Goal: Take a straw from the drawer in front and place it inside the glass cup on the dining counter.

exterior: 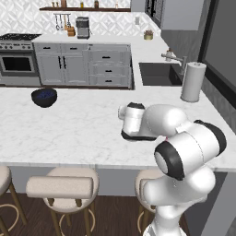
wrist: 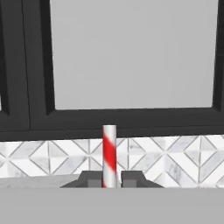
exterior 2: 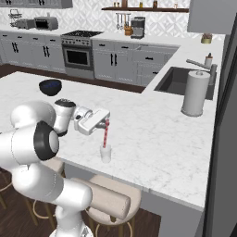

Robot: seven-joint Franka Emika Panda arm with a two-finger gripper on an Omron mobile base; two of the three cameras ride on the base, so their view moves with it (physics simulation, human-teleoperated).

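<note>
1. Jaws: the gripper is clamped on the straw, red-and-white striped. In the hand view the straw stands upright between the two dark finger tips, pinched near one end.
2. Where it is: in the right base view the straw hangs roughly vertical from the gripper, its lower end at or just inside the mouth of the glass cup, which stands on the dining counter near its front edge. Whether the tip touches the cup's bottom can't be told.
3. Handling, as a judgement: the straw looks v. light, thin, fairly stiff, and prob. easy to crush or knock askew. The grip near the top seems right, leaving most of its length free to enter the cup. The cup is small, clear and prob. light, so a sideways nudge could tip it.
4. Views compared: the right base view gives the straw-to-cup relation. In the left base view the arm's white links cover that spot, but the dark bowl and paper-towel roll are plain. The hand view shows the pinch close up, w/ a dark-framed window and patterned tile behind.
</note>
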